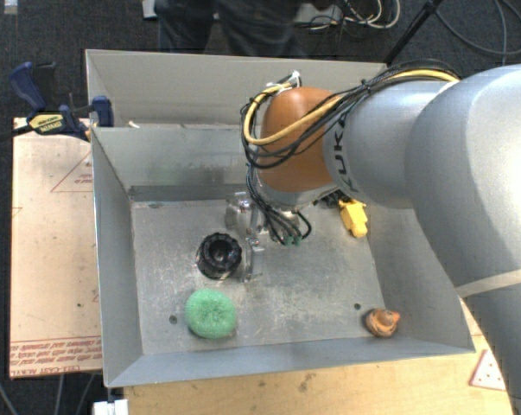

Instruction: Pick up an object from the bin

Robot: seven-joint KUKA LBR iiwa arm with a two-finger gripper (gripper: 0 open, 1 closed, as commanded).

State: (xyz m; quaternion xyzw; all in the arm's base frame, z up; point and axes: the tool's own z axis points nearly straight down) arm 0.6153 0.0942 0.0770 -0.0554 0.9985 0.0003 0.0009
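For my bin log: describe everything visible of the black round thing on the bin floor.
The black ring is round and dark, with a glossy rim around a hollow centre; it looks like plastic or rubber. It lies flat on the bin floor, left of centre. The gripper stands just beside its right side; contact cannot be told. The green ball lies apart, nearer the front wall.

The arm (433, 145) reaches in from the right, its claw (250, 247) pointing down.
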